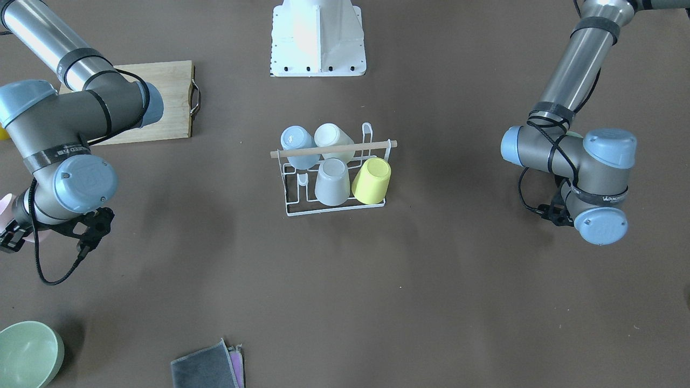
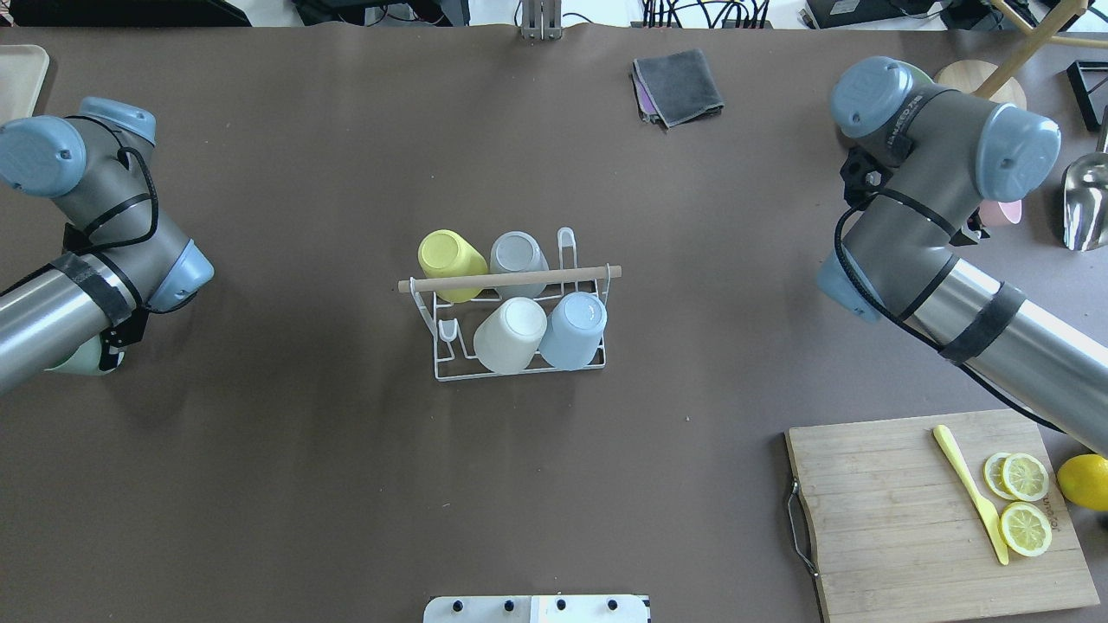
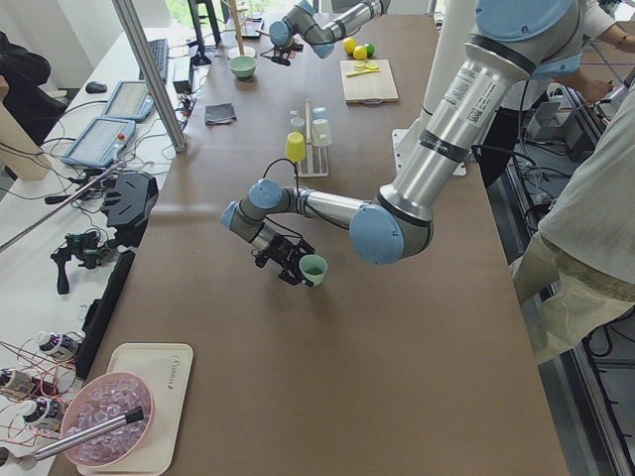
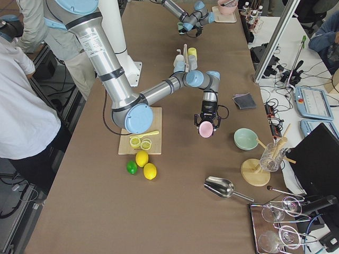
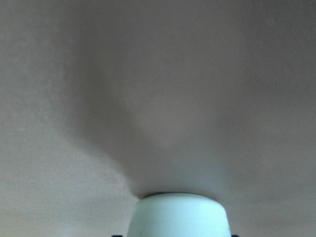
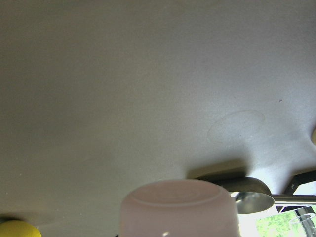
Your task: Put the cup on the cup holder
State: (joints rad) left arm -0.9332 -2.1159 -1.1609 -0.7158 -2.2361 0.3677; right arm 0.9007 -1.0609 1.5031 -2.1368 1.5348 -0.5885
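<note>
The white wire cup holder (image 2: 443, 362) with its wooden rod (image 2: 511, 279) stands mid-table, also in the front-facing view (image 1: 294, 207). Upside down on its prongs sit a yellow cup (image 2: 450, 255), a grey cup (image 2: 518, 258), a white cup (image 2: 511, 336) and a blue cup (image 2: 573, 329). Far off to the rack's left, my left gripper (image 3: 298, 266) is closing on a mint green cup (image 5: 178, 215). My right gripper (image 4: 205, 123) is shut on a pink cup (image 6: 177, 210), off to the rack's right; its edge peeks past the arm (image 2: 1002, 211).
A wooden cutting board (image 2: 892, 519) with lemon slices and a yellow knife lies near my right side, a lemon (image 2: 1082, 481) beside it. A folded grey cloth (image 2: 679, 85), a metal scoop (image 2: 1086, 203) and a green bowl (image 1: 27, 353) sit along the far edge.
</note>
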